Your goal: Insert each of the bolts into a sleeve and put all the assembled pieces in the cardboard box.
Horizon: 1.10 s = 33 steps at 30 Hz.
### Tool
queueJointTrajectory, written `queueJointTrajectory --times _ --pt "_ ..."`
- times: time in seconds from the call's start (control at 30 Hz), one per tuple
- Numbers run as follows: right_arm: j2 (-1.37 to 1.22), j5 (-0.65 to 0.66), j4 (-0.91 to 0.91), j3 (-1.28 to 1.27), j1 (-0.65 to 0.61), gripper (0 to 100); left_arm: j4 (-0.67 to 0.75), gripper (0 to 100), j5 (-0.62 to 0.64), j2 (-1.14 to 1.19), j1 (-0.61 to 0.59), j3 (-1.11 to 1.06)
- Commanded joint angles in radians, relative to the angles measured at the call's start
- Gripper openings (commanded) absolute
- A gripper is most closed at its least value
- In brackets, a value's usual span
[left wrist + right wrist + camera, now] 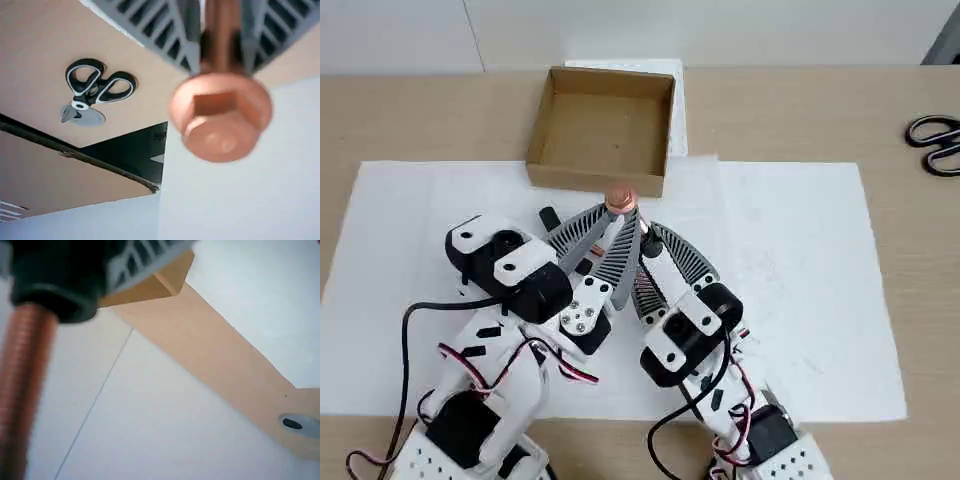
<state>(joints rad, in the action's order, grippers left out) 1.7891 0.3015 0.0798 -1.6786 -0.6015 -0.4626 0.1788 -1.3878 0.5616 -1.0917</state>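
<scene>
You've got a light wood table (420, 120) w/ a big white paper sheet (800, 280) lying flat across its middle, edges approx. square to the table's. A smaller white sheet (677, 100) sits at the big one's far edge, toward the white wall (620, 30). Scissors (933, 143) w/ black handles lie on bare wood at the table's far right, apart from the paper. In the left wrist view they lie flat, handles close together. A dark grey object (948, 40) cuts the far-right corner; can't tell what it is.
</scene>
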Motion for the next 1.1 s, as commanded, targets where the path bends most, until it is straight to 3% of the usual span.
queueJointTrajectory --times 0.0,0.27,0.67,0.87,1.07 --pt "0.022 0.006 -0.005 -0.006 -0.004 0.4 -0.005 1 -0.003 -0.008 0.002 0.002" --pt "0.022 0.003 -0.007 -0.006 0.05 0.4 -0.1 1 -0.003 -0.009 0.006 0.005" --pt "0.022 0.003 -0.008 -0.006 0.047 0.4 -0.101 2 -0.003 -0.008 0.003 0.007" --pt "0.022 0.003 -0.008 -0.006 0.05 0.4 -0.103 15 -0.005 -0.002 0.002 0.001" --pt "0.022 0.003 -0.008 -0.006 0.05 0.4 -0.103 17 -0.005 -0.002 0.002 -0.001"
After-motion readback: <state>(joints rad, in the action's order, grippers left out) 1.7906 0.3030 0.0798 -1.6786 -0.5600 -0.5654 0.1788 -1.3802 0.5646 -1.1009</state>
